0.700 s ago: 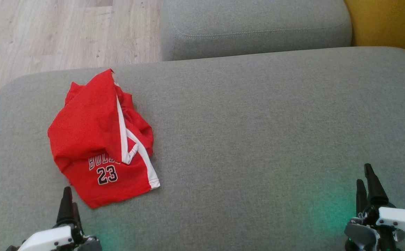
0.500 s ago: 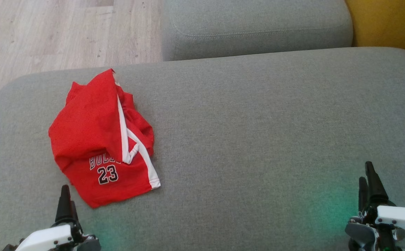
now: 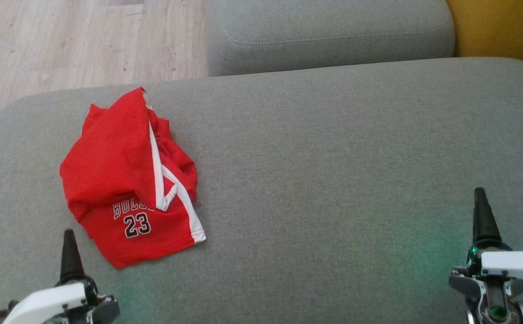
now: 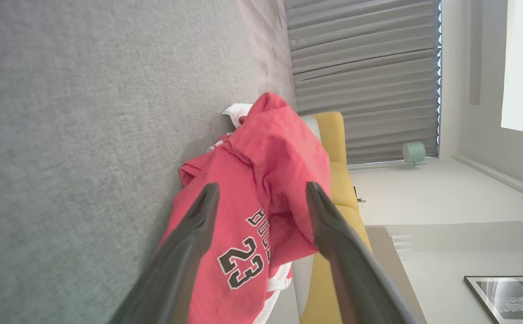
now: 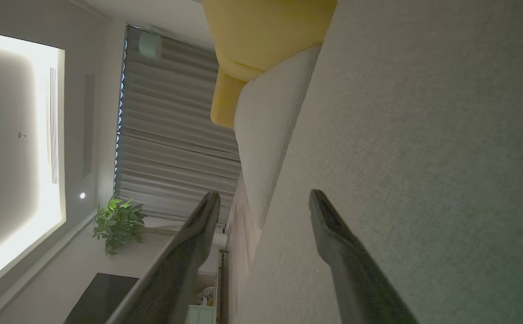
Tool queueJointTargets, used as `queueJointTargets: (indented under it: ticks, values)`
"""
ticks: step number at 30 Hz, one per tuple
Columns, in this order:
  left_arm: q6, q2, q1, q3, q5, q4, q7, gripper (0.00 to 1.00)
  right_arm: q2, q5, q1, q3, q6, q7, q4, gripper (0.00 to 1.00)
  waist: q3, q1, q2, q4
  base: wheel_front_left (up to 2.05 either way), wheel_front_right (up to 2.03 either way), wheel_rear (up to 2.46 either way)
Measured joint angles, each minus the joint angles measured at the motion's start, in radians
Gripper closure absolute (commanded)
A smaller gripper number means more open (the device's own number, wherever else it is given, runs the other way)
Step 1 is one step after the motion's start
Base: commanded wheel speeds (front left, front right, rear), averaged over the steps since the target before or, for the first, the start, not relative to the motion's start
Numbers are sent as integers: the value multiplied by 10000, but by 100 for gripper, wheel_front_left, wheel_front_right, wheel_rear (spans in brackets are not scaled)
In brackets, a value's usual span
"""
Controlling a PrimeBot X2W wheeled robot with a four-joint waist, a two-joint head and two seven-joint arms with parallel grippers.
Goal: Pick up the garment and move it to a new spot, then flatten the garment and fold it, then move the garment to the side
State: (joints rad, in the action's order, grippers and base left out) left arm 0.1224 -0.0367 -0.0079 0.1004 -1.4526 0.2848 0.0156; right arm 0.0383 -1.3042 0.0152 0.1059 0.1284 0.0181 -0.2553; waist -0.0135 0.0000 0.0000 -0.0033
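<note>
**First Grasp Yet to Be Made**

The left gripper [image 4: 262,188], its two dark fingers spread wide, hovers just short of the near hem of a crumpled red mesh basketball jersey [image 3: 126,180] with white trim. The jersey lies at the left of a grey fabric sofa seat [image 3: 333,157]. The right gripper [image 5: 265,194], likewise spread, hangs well apart over bare cushion. A clean pickup likely means closing on the jersey's raised fold rather than its flat hem, then lifting clear before carrying.

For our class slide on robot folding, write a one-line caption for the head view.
Crumpled red jersey on a grey cushion, left gripper close beside it, right gripper far off.
</note>
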Motion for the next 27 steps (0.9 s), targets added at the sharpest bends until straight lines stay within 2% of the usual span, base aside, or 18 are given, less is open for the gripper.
queueJointTargets:
  ticks: [7, 16, 27]
  values:
    - [-228, 0, -102, -56, 1183, -552, -219, 0, 0, 1327, 22, -61, 0, -199, 293, 0, -65, 0, 0, -82, 0, 0, 0]
    - [-525, -2, -110, -761, 2980, -1110, -437, 0, 0, 3152, 198, -362, 0, -439, 702, 0, -81, 0, 0, -69, 0, 0, 0]
    - [-504, -8, -116, -1733, 5463, -1461, -748, 0, 4, 5461, 196, -807, 0, -738, 1003, 0, -55, 0, 0, -54, 0, 0, 0]
